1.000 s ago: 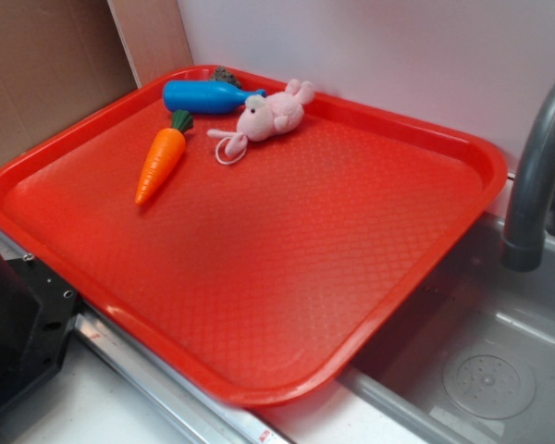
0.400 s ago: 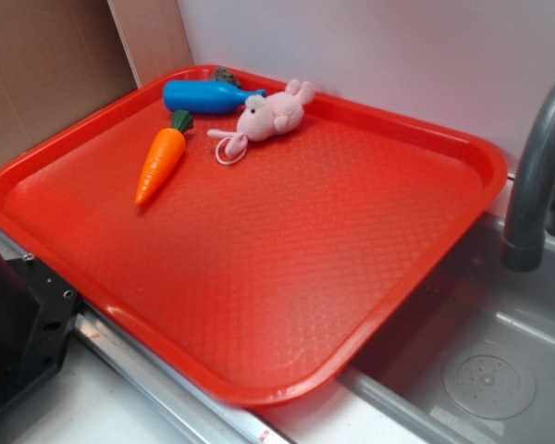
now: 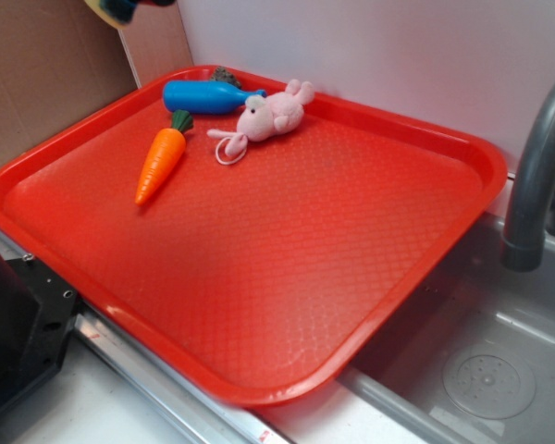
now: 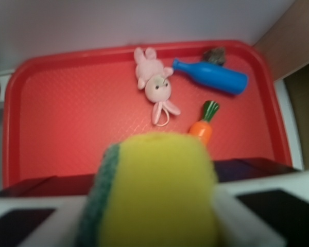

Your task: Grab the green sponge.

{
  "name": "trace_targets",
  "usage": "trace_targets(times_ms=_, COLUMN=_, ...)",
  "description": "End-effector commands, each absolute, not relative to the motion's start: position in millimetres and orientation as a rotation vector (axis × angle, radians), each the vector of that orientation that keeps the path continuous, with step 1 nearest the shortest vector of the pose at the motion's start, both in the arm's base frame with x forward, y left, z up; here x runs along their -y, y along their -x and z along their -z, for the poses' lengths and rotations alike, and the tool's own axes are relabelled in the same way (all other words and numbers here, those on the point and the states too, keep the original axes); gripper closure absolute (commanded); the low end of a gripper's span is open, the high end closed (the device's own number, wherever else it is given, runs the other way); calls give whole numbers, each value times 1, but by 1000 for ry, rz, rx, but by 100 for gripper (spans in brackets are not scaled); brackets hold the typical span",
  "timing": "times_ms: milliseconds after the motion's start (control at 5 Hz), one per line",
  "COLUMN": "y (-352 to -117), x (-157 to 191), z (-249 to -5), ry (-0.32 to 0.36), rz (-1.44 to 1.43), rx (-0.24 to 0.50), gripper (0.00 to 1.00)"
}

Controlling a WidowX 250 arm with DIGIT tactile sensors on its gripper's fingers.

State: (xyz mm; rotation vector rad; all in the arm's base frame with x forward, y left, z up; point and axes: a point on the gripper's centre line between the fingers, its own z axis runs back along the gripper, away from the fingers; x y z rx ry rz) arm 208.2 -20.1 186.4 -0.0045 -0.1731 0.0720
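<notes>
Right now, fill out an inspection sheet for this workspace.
Surface: red tray, mostly bare.
Job's things: green sponge, yellow foam with green layer, held between the hand's fingers above the tray.
Clutter: toy carrot, blue bottle, pink plush bunny, small dark object at the back rim.
Hand: shut on the sponge.
Cables: nothing seen.
Surroundings: grey faucet, sink, cardboard, white wall.

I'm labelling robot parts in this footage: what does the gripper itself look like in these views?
In the wrist view the gripper shows as two broad fingers at the bottom corners, each with a white edge and a dark panel beneath, both blurred. A dark, almost black bar runs across behind them. No cables or markings are visible. In the exterior view, only a dark sliver shows at the top edge.
</notes>
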Motion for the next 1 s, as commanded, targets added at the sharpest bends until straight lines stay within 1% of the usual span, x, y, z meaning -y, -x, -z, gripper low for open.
trace_targets(times_ms=0, y=-218, x=0, z=-183, ry=9, rz=-84, rx=122, gripper=100)
trace_targets(times_ms=200, y=-217, x=-1, z=-187, ry=-6, rz=-75, rx=121, gripper=100)
trace_targets(times_ms=400, y=-216, x=-3, z=-184, ry=0, rz=-79, rx=119, gripper=100)
trace_targets(times_ms=800, y=-218, x=-10, z=-177, ry=35, rz=-63, rx=86, gripper=100)
